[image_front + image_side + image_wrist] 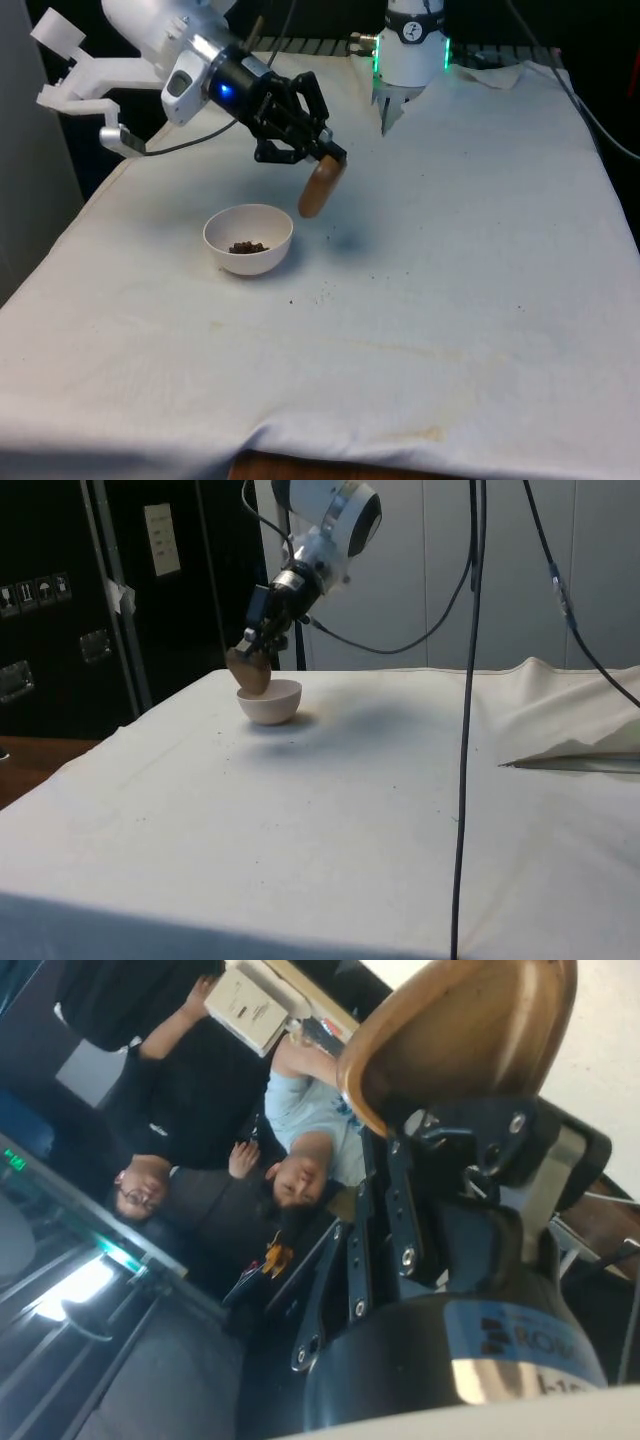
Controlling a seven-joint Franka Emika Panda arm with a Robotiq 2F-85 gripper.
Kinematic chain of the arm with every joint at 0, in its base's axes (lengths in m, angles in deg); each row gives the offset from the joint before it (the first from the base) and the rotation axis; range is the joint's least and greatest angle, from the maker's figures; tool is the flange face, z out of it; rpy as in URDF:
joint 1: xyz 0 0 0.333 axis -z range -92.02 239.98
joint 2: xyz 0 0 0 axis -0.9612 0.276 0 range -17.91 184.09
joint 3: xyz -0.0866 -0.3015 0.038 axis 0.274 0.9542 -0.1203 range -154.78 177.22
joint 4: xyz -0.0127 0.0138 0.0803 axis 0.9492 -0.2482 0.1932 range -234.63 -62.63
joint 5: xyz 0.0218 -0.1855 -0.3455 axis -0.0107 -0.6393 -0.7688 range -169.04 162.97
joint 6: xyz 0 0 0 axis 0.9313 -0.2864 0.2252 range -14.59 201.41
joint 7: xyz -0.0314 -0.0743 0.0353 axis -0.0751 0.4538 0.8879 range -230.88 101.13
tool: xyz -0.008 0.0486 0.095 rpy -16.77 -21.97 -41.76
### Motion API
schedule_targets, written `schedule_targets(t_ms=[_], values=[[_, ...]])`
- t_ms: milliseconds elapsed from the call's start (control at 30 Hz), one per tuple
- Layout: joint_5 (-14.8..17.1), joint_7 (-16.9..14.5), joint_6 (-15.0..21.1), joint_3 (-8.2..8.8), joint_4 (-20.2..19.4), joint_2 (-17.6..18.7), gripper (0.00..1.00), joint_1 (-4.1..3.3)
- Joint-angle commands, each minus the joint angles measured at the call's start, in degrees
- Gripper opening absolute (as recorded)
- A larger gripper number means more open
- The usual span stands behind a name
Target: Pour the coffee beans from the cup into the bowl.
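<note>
Gripper: the black gripper is pinching the brown cup by its rim, 1 finger lying against the outside of the cup wall.
Cup: it is hanging tipped well over in the air, its mouth turning down and toward the bowl; in the front view it is sitting just above and to the right of the bowl's rim, not touching it.
Cup from the wrist: its smooth brown inside is showing (no beans are visible in it there).
Bowl: the white bowl is standing upright on the white cloth, holding a small dark heap of coffee beans at its bottom.
Side view: the cup is overlapping the bowl at its near rim, the gripper reaching down at a slant.
Cloth: a few dark specks are lying near the bowl.
Background: 2 people are appearing behind the cup in the wrist view.
</note>
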Motion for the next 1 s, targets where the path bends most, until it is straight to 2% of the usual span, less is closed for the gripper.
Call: schedule_targets(t_ms=[0, 100, 133, 167, 400, 433, 467, 700, 733, 767, 967], values=[[-0.3, -0.1, 1.6, 0.46, -0.8, -0.6, 0.0, -0.97], [-1.1, -0.4, 2.7, 0.06, -1.0, -1.0, 0.0, -1.2], [-1.1, -0.4, 1.5, -0.52, -0.3, -0.5, 0.0, -0.29], [-1.4, -0.5, 3.0, -0.11, -1.1, -1.1, 0.0, -1.2], [-4.2, -1.1, 6.3, -1.55, -2.0, -2.2, 0.0, -1.55], [-4.0, -1.0, 4.8, -2.01, -1.1, -1.5, 0.0, -0.57], [-4.6, -1.2, 6.7, -1.72, -2.1, -2.3, 0.0, -1.6], [-6.8, -1.5, 9.7, -3.15, -3.0, -3.5, 0.0, -1.78], [-6.6, -1.5, 8.4, -3.61, -2.3, -3.0, 0.0, -0.86], [-7.4, -1.5, 10.6, -3.61, -3.3, -3.8, 0.0, -1.72], [-9.1, -1.7, 13.7, -5.21, -3.8, -4.6, 0.0, -1.83]])
